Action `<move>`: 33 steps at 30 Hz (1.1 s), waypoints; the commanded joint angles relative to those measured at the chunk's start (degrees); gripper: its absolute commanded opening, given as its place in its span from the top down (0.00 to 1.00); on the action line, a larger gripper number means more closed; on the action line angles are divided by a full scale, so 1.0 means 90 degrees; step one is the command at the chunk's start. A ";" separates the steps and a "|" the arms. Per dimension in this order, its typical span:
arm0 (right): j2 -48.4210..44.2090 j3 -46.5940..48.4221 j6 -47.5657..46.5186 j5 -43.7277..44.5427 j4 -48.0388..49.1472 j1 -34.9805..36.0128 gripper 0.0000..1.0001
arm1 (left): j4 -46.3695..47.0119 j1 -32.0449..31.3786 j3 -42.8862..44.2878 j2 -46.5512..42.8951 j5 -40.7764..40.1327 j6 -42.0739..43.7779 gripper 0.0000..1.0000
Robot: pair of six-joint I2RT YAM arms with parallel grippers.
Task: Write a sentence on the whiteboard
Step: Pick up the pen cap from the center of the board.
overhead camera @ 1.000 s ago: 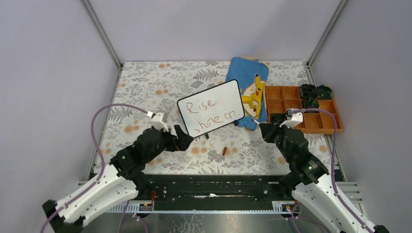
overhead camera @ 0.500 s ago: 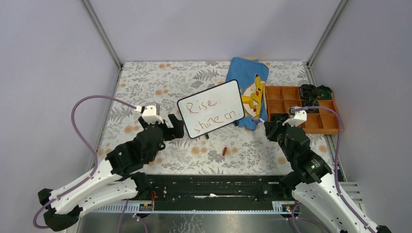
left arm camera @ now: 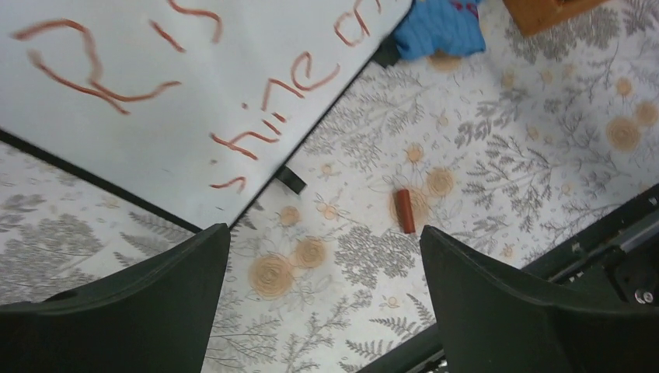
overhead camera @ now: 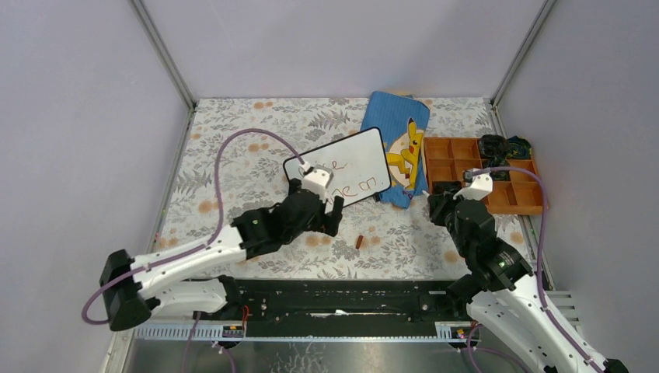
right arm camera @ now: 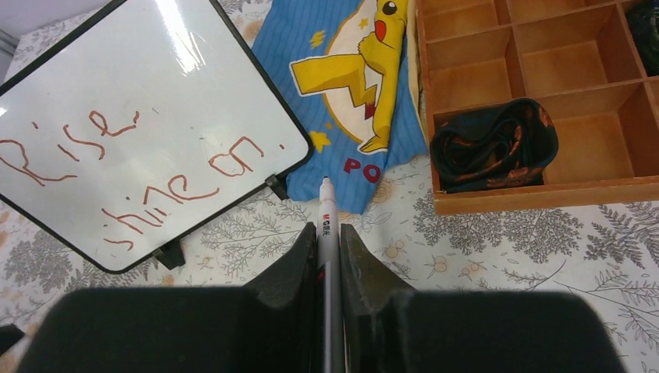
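Note:
The whiteboard (overhead camera: 357, 165) stands tilted at mid-table, with "Rise shine on." on it in red; it also shows in the left wrist view (left arm camera: 140, 101) and the right wrist view (right arm camera: 148, 132). My left gripper (overhead camera: 330, 211) is open and empty (left arm camera: 322, 233), above the table at the board's near left corner, and hides part of the writing in the top view. A small red marker cap (left arm camera: 404, 210) lies on the table just beyond its right finger. My right gripper (right arm camera: 327, 227) is shut on a white marker (right arm camera: 326, 214), tip forward, right of the board.
A blue Pikachu pouch (overhead camera: 398, 132) lies behind and right of the board. An orange compartment tray (overhead camera: 497, 208) at the right holds dark cloth (overhead camera: 501, 148). Grey walls enclose the floral table. A black rail runs along the near edge.
My left arm has swung right, from left of the board to over its near left corner, and now covers part of the writing. The right arm has barely moved.

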 commanded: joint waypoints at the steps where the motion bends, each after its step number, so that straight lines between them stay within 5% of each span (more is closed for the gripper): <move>1: -0.0080 0.0360 0.0034 0.0308 -0.0192 0.0025 1.00 | 0.0139 -0.0360 0.0334 0.0611 0.0199 -0.0540 0.01; 5: -0.0264 0.0255 0.0067 0.0285 -0.0203 0.0030 1.00 | -0.0079 -0.1560 0.0580 0.1263 -0.0683 -0.0765 0.01; 9: -0.0426 0.0084 0.0117 0.0227 -0.0128 0.0028 1.00 | -0.0568 -0.1885 0.0964 0.1963 -0.1166 -0.1371 0.01; 20: -0.0713 -0.0236 0.0241 -0.0084 0.0009 0.0025 1.00 | -0.0430 -0.1848 0.1653 0.3543 -0.0518 -0.1256 0.05; 33: -0.0888 -0.0028 0.0155 -0.0024 -0.0076 0.0023 1.00 | -0.0606 -0.0756 0.2270 0.4683 0.0619 -0.1335 0.38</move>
